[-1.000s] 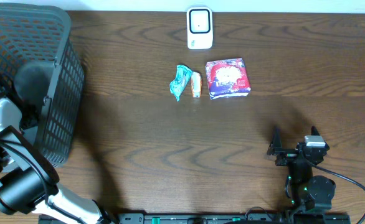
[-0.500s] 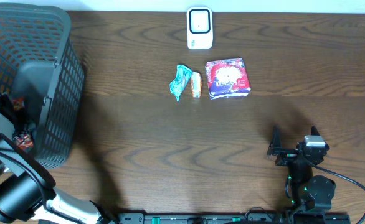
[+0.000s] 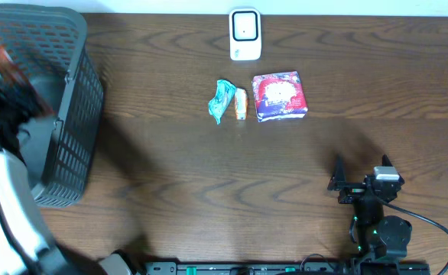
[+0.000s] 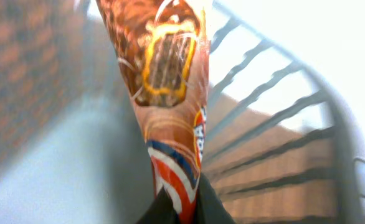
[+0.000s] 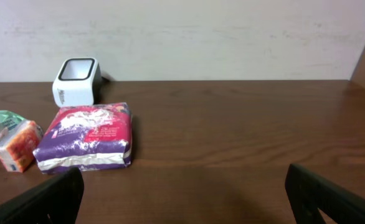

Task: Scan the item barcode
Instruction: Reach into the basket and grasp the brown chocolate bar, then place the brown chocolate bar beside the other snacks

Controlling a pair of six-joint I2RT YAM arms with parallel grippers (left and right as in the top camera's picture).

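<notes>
A dark wooden table (image 3: 209, 176) met a pale wall (image 5: 182, 37). Over the left basket (image 3: 71, 107), the left gripper (image 4: 177, 208) pinched a brown snack packet (image 4: 170, 81); the right gripper (image 5: 185, 193) gaped, near right.

Wood table (image 3: 209, 176): basket (image 3: 71, 114) left, scanner (image 3: 245, 34) far edge, teal wrapper (image 3: 222, 99), orange packet (image 3: 241, 103), purple pack (image 3: 280, 96).

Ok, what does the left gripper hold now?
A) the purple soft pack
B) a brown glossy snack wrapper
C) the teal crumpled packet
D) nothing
B: the left wrist view shows the left gripper shut on the brown glossy snack wrapper, with the grey lattice basket behind it.
</notes>
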